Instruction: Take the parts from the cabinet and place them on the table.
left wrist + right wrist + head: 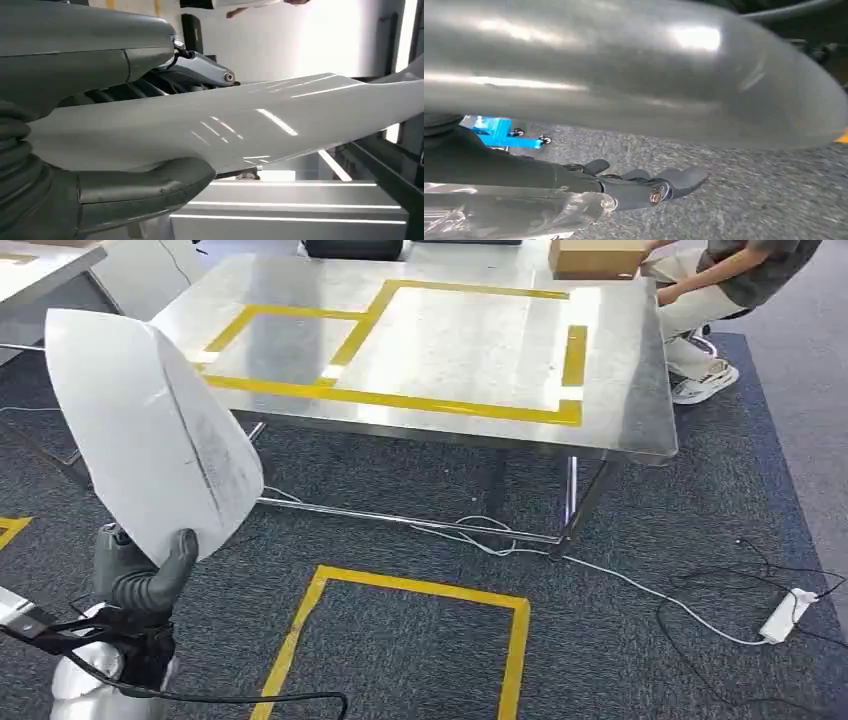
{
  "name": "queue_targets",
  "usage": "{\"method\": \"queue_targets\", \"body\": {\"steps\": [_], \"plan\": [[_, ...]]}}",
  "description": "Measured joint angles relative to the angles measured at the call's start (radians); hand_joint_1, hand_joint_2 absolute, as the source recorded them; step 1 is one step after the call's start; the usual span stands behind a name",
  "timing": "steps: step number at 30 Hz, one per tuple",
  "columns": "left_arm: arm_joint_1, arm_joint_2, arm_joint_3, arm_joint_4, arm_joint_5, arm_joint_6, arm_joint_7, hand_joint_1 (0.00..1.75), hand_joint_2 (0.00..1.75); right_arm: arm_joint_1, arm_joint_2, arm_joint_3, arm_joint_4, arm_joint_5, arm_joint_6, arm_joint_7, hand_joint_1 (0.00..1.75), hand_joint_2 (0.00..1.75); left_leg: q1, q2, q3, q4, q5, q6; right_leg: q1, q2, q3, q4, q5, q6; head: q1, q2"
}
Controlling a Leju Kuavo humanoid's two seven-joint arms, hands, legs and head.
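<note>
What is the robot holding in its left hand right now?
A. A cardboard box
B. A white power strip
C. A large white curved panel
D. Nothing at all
C: in the head view the left hand grips the lower edge of a large white curved panel, and the left wrist view shows the thumb clamped under that same panel. The cardboard box sits on the far edge of the table, and the power strip lies on the carpet.

Inventory, counted by kind
One white part (150, 430), one steel table (640, 390), one cardboard box (596, 256), one seated person (735, 280), one white power strip (786, 615), two robot hands: left hand (140, 575), right hand (644, 185)
</note>
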Motion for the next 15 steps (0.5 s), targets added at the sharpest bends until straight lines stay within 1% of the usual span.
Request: {"method": "queue_targets", "body": {"steps": [1,2,3,4,5,6,7,8,9,10,11,12,13,14,15], "plan": [[-0.004,0.000,-0.001,0.000,0.000,0.000,0.000,1.75,1.75,0.001,0.000,0.002,0.000,-0.004,0.002,0.000,0.00,0.00,0.000,0.003,-0.032,0.060,0.003,-0.007,-0.001,0.000,0.012,-0.003,-0.008,-0.005,-0.006,0.000],[-0.009,0.001,-0.002,0.000,-0.001,0.000,0.000,1.75,1.75,0.001,0.000,0.004,0.000,-0.008,0.005,0.001,0.00,0.00,0.001,0.003,-0.085,0.137,-0.012,-0.012,-0.002,-0.001,0.021,-0.004,-0.017,-0.008,-0.007,0.000],[-0.011,0.002,-0.002,0.001,-0.003,0.000,0.000,1.75,1.75,0.000,0.000,0.005,0.000,-0.012,0.007,0.003,0.00,0.00,0.002,0.003,-0.139,0.207,-0.043,-0.015,-0.002,-0.001,0.030,-0.005,-0.026,-0.010,-0.008,0.000],[-0.010,0.003,-0.002,0.002,-0.003,0.000,0.000,1.75,1.75,0.001,0.000,0.006,0.000,-0.015,0.010,0.005,0.00,0.00,0.002,0.004,-0.187,0.260,-0.080,-0.018,-0.003,-0.001,0.040,-0.006,-0.036,-0.010,-0.008,0.000],[-0.011,0.005,-0.002,0.003,-0.004,0.002,0.000,1.75,1.75,0.001,0.000,0.006,0.000,-0.018,0.011,0.005,0.00,0.00,0.003,0.004,-0.223,0.283,-0.103,-0.018,-0.004,0.000,0.051,-0.006,-0.046,-0.010,-0.008,0.000],[-0.012,0.006,-0.002,0.005,-0.005,0.004,0.000,1.75,1.75,0.001,0.000,0.006,0.000,-0.021,0.011,0.005,0.00,0.00,0.003,0.004,-0.245,0.273,-0.100,-0.018,-0.006,0.003,0.068,-0.006,-0.058,-0.008,-0.008,0.000],[-0.014,0.006,-0.001,0.006,-0.005,0.005,0.000,1.75,1.75,0.001,0.000,0.007,0.000,-0.025,0.011,0.005,0.00,0.00,0.003,0.004,-0.250,0.235,-0.066,-0.017,-0.008,0.005,0.086,-0.006,-0.071,-0.004,-0.007,0.000],[-0.015,0.008,-0.002,0.008,-0.005,0.005,0.000,1.75,1.75,0.002,0.000,0.007,0.000,-0.029,0.010,0.006,0.00,0.00,0.004,0.005,-0.244,0.178,-0.012,-0.017,-0.012,0.006,0.103,-0.007,-0.084,0.000,-0.008,0.000],[-0.017,0.009,-0.001,0.009,-0.005,0.005,0.000,1.75,1.75,0.002,0.000,0.008,0.000,-0.033,0.006,0.009,0.00,0.00,0.005,0.009,-0.236,0.108,0.066,-0.020,-0.016,0.006,0.122,-0.007,-0.098,0.007,-0.008,0.000],[-0.018,0.010,-0.001,0.012,-0.006,0.005,0.000,1.75,1.75,0.004,0.000,0.008,0.000,-0.037,0.003,0.012,0.00,0.00,0.007,0.020,-0.235,0.051,0.164,-0.024,-0.011,0.006,0.118,-0.011,-0.112,0.019,-0.011,0.000],[-0.020,0.010,-0.002,0.017,-0.006,0.005,0.000,1.75,1.75,0.007,-0.001,0.008,0.000,-0.041,0.001,0.016,0.00,0.00,0.008,0.026,-0.241,0.026,0.144,-0.012,-0.009,0.009,0.141,-0.002,-0.124,0.024,-0.018,0.000],[-0.020,0.010,-0.005,0.021,-0.007,0.003,0.002,1.75,1.75,0.005,-0.001,0.011,-0.002,-0.047,0.000,0.020,0.00,0.00,0.007,0.020,-0.233,0.025,0.142,-0.004,-0.006,0.005,0.146,-0.019,-0.137,0.031,-0.018,0.000],[-0.020,0.010,-0.007,0.022,-0.007,0.003,0.001,1.75,1.75,0.008,-0.002,0.015,-0.002,-0.050,0.000,0.025,0.00,0.00,0.012,0.014,-0.228,0.016,0.136,0.005,-0.006,0.002,0.171,-0.016,-0.129,0.039,-0.017,0.000],[-0.026,0.010,-0.007,0.022,-0.005,0.003,0.000,1.75,1.75,0.009,-0.002,0.018,-0.002,-0.053,0.000,0.025,0.00,0.00,0.012,0.013,-0.218,0.016,0.128,0.012,-0.005,0.002,0.180,-0.027,-0.131,0.042,-0.013,0.000],[-0.026,0.010,-0.008,0.022,-0.006,0.002,0.000,1.75,1.75,0.009,-0.002,0.019,-0.003,-0.053,0.000,0.027,0.00,0.00,0.012,0.007,-0.200,0.016,0.130,0.022,-0.010,-0.001,0.189,-0.031,-0.140,0.047,-0.009,0.000]]}}
